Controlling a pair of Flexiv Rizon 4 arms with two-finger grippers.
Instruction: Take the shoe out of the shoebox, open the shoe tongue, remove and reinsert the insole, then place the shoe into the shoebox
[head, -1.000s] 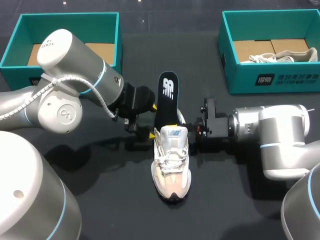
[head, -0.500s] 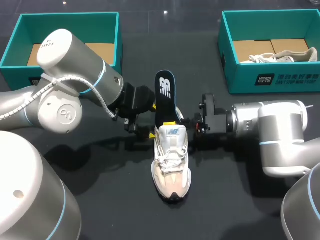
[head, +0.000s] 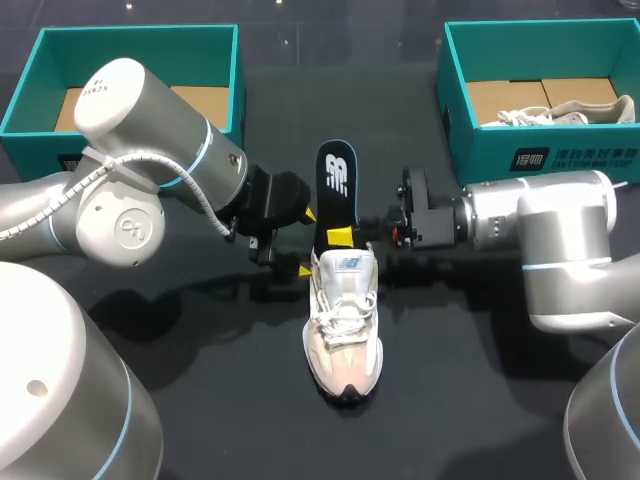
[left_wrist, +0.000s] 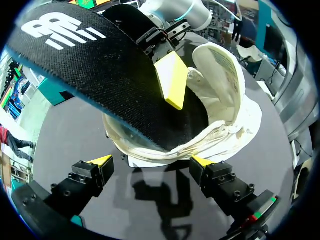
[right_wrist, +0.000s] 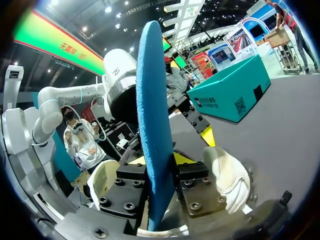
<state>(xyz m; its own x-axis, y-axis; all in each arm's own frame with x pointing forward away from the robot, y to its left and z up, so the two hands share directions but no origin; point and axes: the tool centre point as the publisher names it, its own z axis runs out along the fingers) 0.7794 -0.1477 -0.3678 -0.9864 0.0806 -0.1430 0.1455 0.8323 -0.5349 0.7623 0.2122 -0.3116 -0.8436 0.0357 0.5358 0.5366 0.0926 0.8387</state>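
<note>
right jaws pinch the insole (head: 337, 185) standing in the shoe (head: 343, 320); left jaws spread wide at its heel.

Head looks down; 2 wrist views closely share shoe (head: 343, 320).

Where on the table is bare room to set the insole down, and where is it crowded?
Bare table lies between the left shoebox and the right shoebox, beyond the insole, and again past the toe of the shoe. It is crowded at the heel, between the left claw and the right claw.
</note>
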